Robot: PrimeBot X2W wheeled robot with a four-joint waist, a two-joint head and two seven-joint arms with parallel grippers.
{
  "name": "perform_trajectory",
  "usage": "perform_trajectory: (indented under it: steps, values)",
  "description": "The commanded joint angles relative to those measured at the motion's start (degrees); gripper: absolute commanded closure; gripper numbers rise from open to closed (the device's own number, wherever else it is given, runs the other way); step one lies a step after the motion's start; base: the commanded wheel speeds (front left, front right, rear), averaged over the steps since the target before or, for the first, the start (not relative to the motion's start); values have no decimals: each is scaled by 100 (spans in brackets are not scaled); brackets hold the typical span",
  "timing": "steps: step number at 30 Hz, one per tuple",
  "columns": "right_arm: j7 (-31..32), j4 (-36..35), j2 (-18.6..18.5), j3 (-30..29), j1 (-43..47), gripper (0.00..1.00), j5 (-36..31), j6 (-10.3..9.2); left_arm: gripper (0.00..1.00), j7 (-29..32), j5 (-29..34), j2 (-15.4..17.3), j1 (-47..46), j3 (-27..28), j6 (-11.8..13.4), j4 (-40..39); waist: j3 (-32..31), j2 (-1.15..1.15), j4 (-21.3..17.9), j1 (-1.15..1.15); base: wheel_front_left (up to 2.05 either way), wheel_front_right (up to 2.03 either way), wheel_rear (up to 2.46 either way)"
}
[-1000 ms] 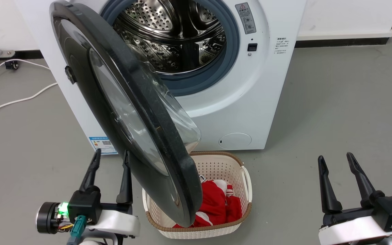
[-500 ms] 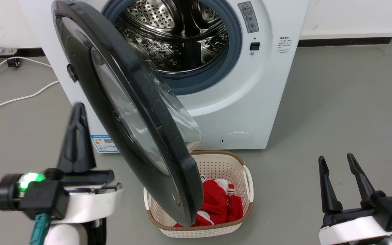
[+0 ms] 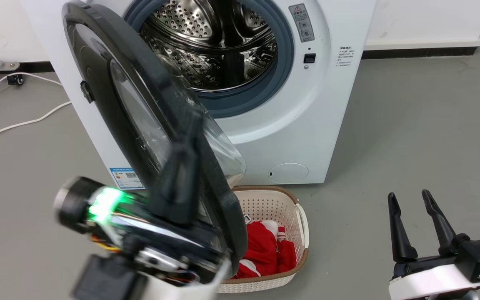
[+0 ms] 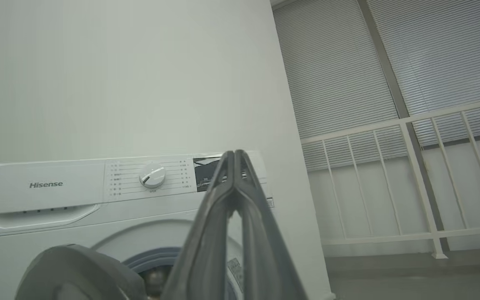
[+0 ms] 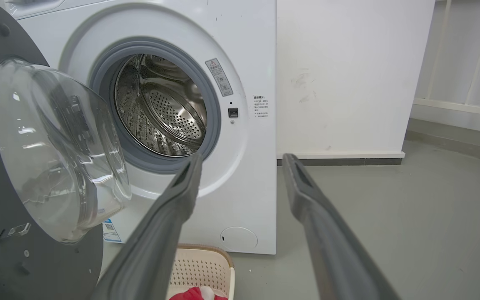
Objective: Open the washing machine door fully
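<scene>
The white washing machine [image 3: 340,104] stands ahead with its steel drum exposed. The washing machine door [image 3: 111,104], black with a bulging glass bowl, hangs from the left side and stands partly swung out toward me over the basket. My left gripper [image 3: 193,121] is blurred and raised in front of the door's near rim. In the left wrist view the left gripper [image 4: 235,155] has its fingers pressed together on nothing, above the door [image 4: 77,271]. I cannot tell whether it touches the door. My right gripper [image 3: 408,199] stands open at the lower right, well clear of the door [image 5: 56,146].
A cream laundry basket [image 3: 302,225] with red clothing [image 3: 265,250] sits on the floor under the door's free edge. A white cable [image 3: 23,123] lies on the grey floor to the left. A white railing [image 4: 411,175] stands right of the machine.
The left gripper went from open to shut, then swung up and right from beside the door to in front of its rim. The door and right gripper have stayed put.
</scene>
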Motion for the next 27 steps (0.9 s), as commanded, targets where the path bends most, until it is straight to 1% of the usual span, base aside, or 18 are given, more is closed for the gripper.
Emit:
perform_trajectory:
  steps: [1, 2, 3, 4, 5, 6, 11, 13, 14, 17, 20, 27]
  values:
    - [-11, 29, 17, -12, -69, 0, 59, -4, 100, -10, -95, 3, 173, -270, -83, 189, -9, 0, -22, 0, 0, 0, 0]
    - [-11, 43, 18, -17, -61, 0, 71, -4, 100, -10, -124, 1, 220, -420, -119, 297, -11, 0, -30, 0, 0, 0, 0]
    - [-11, 43, 18, -17, -61, 0, 71, -4, 100, -10, -124, 1, 220, -420, -119, 297, -11, 0, -30, 0, 0, 0, 0]
    - [-11, 75, 17, -8, -37, 0, 93, -4, 100, -10, -200, 1, 375, -709, -194, 613, -17, 0, -45, 0, 0, 0, 0]
    - [-11, 75, 17, -8, -37, 0, 93, -4, 100, -10, -200, 1, 375, -709, -194, 613, -17, 0, -45, 0, 0, 0, 0]
    - [-11, 83, 18, 7, -23, 0, 102, -4, 100, -10, -240, 6, 451, -845, -222, 773, -17, 0, -54, 0, 0, 0, 0]
    - [-11, 146, 17, 27, 18, 0, 134, -4, 100, -11, -390, 154, 794, -1454, -324, 1857, -31, 0, -90, 0, 0, 0, 0]
    - [-11, 169, 17, 40, 6, 0, 151, -4, 100, -3, -415, 193, 851, -1575, -327, 2275, -30, 0, -107, 0, 0, 0, 0]
    - [-11, 181, 17, 47, -5, 0, 160, -4, 100, 3, -397, 211, 859, -1591, -315, 2463, -27, 0, -117, 0, 0, 0, 0]
    - [-12, 220, 17, 63, -15, 0, 188, -4, 100, 0, -339, 197, 766, -1517, -175, 2919, -21, 0, -132, 0, 0, 0, 0]
    - [-12, 260, 17, 64, -10, 0, 210, -4, 100, -5, -335, 144, 582, -1441, -66, 3215, -17, 0, -129, 0, 0, 0, 0]
    - [-12, 323, 17, 135, -27, 0, 263, -4, 100, -9, -435, 70, 177, -1379, -4, 3632, -20, 0, -135, 0, 0, 0, 0]
